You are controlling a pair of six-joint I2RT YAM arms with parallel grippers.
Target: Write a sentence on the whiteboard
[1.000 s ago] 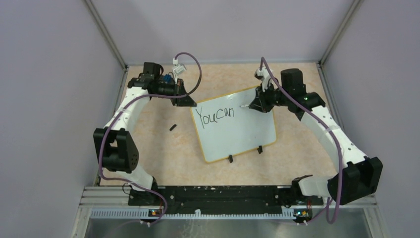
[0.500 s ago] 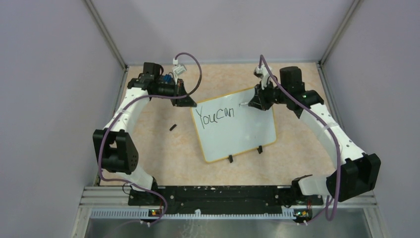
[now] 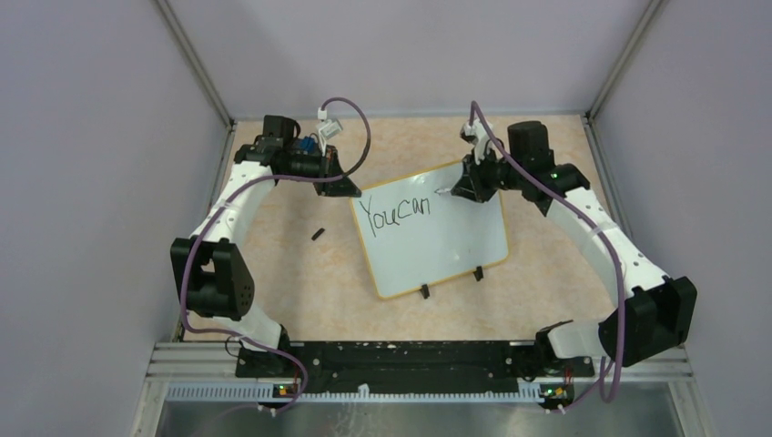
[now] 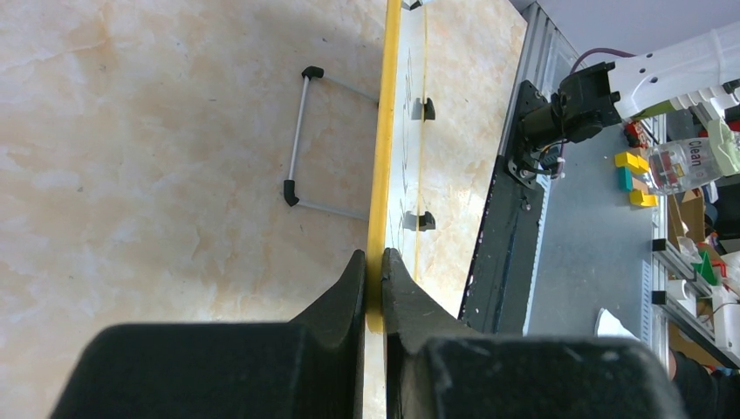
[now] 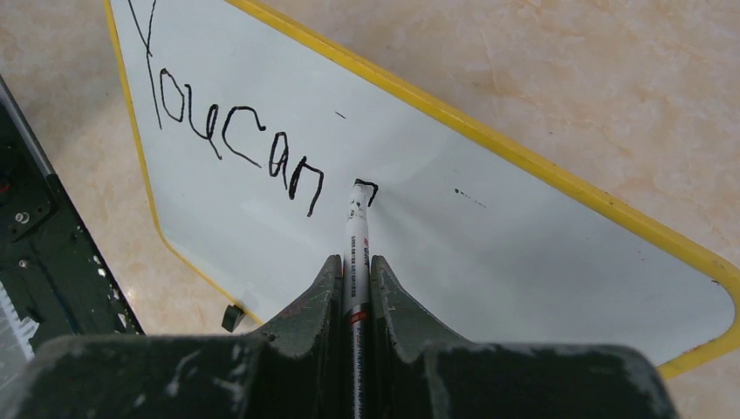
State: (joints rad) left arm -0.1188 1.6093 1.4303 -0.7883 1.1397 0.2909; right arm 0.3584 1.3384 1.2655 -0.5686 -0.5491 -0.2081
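The whiteboard (image 3: 437,246), white with a yellow rim, stands tilted at the middle of the table. The sentence (image 3: 393,214) reads "Youcan" in black along its top left. My left gripper (image 3: 350,189) is shut on the board's upper left rim. In the left wrist view the yellow edge (image 4: 381,157) runs between the tips of that gripper (image 4: 373,257). My right gripper (image 5: 355,260) is shut on a white marker (image 5: 355,236). Its tip touches the whiteboard (image 5: 524,253) just right of the lettering (image 5: 236,140), at a short fresh stroke (image 5: 366,185).
A small black cap (image 3: 318,234) lies on the table left of the board. Two black clip feet (image 3: 423,292) (image 3: 478,273) hold the board's lower edge. A wire stand (image 4: 301,140) props the board from behind. The black base rail (image 3: 401,357) spans the near edge.
The right gripper has shifted a little left and away with the marker, its tip staying on the board after "can". The left gripper and the board have not moved.
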